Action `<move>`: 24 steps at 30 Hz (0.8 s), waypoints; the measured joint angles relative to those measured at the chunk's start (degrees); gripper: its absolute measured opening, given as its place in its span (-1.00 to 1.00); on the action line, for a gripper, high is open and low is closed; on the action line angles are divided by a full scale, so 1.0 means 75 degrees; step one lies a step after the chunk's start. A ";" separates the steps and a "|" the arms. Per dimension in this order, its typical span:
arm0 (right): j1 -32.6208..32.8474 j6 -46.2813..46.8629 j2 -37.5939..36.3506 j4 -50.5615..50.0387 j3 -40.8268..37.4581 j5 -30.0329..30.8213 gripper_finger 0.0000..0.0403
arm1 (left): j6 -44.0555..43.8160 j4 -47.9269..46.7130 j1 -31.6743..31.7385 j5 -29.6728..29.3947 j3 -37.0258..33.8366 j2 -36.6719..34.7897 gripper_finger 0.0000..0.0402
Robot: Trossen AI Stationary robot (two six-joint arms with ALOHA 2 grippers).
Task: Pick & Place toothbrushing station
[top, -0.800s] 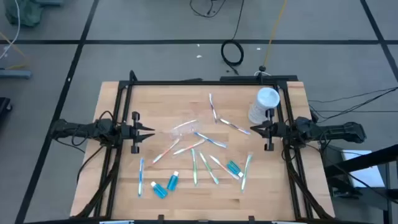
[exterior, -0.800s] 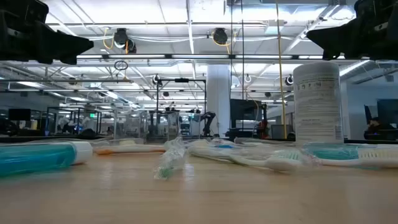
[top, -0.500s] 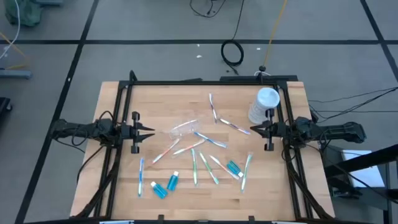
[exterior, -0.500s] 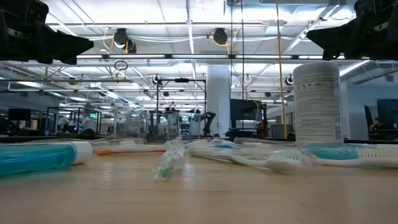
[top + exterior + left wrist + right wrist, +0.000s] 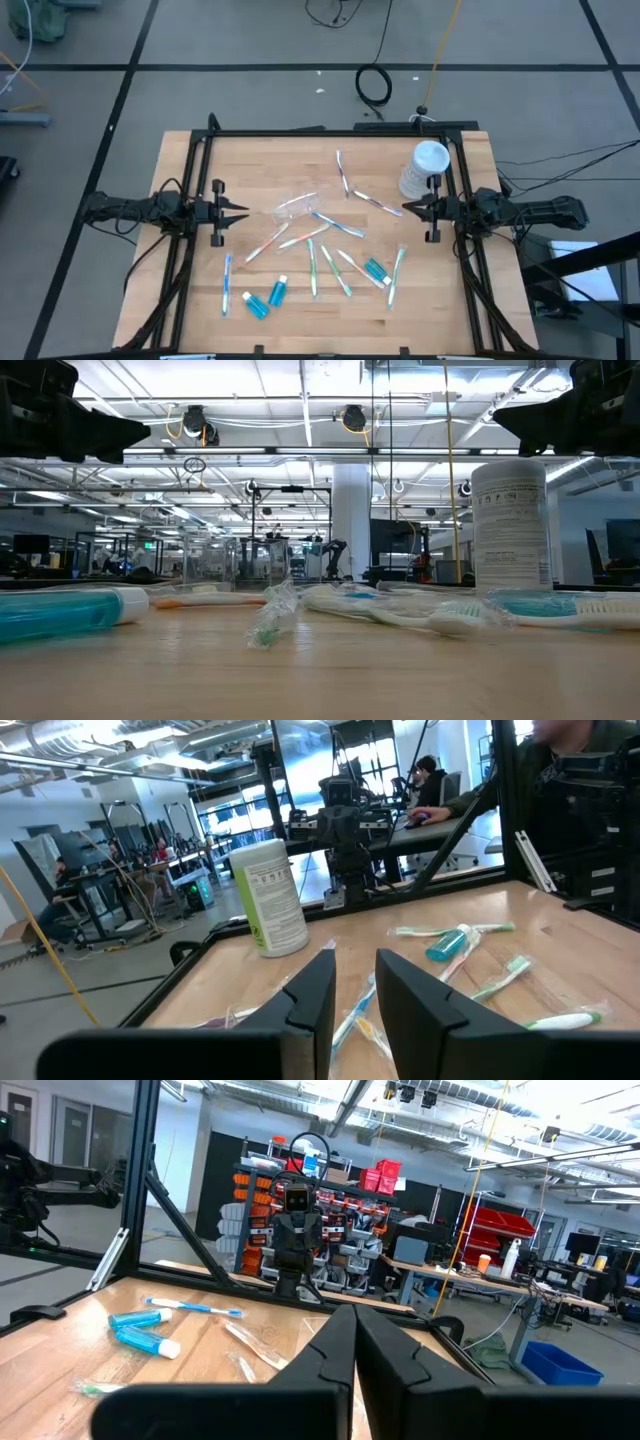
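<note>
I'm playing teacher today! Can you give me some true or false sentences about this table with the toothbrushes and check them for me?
1. The clear cup lies on its side. True.
2. The white container is tipped over. False: it stands upright near the right gripper.
3. The right gripper holds a toothbrush. False: its jaws are shut on nothing.
4. Two blue tubes lie close together near the table's front left. True.
5. The left gripper is touching the cup. False: it hangs apart from it.

Teal-blue tubes [image 5: 270,297] with white caps, pastel toothbrushes [image 5: 330,250], white container [image 5: 424,169]
</note>
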 joint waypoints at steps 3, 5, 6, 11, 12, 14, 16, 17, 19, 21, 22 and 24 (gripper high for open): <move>0.0002 0.0000 0.0000 0.0000 0.0000 -0.0002 -0.98 | 0.0000 0.0000 0.0001 0.0000 -0.0002 0.0002 -0.60; 0.0000 0.0000 0.0000 0.0000 0.0000 -0.0002 -0.98 | 0.0000 0.0000 0.0001 0.0000 0.0001 -0.0001 -0.60; 0.0002 0.0000 0.0000 0.0000 0.0000 -0.0002 -0.98 | 0.0000 0.0000 -0.0002 0.0000 0.0001 -0.0001 -0.60; 0.0000 0.0003 0.0000 0.0026 0.0000 0.0000 -0.98 | 0.0000 0.0003 0.0000 0.0000 -0.0001 0.0000 -0.60; 0.0002 0.0003 0.0000 0.0029 0.0000 -0.0002 -0.98 | -0.0001 0.0002 0.0000 0.0000 -0.0002 0.0000 -0.60; 0.0003 0.0005 0.0000 0.0028 0.0000 -0.0002 -0.98 | -0.0127 0.0003 0.0001 0.0000 -0.0002 0.0002 -0.60; 0.0004 0.0300 0.0000 0.0035 0.0001 -0.0026 -0.98 | -0.0872 0.0003 -0.0002 0.0063 0.0000 0.0000 -0.60; 0.0014 0.0757 0.0000 0.0035 0.0000 -0.0040 -0.98 | -0.1559 0.0003 -0.0002 0.0139 0.0001 -0.0001 -0.60; 0.0020 0.1773 0.0008 0.0213 0.0000 0.0025 -0.98 | -0.2942 0.0007 -0.0002 0.0249 -0.0001 -0.0001 -0.60; 0.0017 0.2223 -0.0002 0.0604 0.0000 0.0237 -0.98 | -0.3634 0.0031 -0.0005 0.0192 -0.0001 0.0002 -0.60; 0.0014 0.2229 -0.0003 0.0774 0.0000 0.0302 -0.98 | -0.3735 0.0034 -0.0003 0.0127 -0.0002 -0.0001 -0.60; 0.0014 0.1987 0.0003 0.1014 0.0000 0.0403 -0.98 | -0.3786 0.0029 -0.0005 0.0093 0.0001 0.0002 -0.60</move>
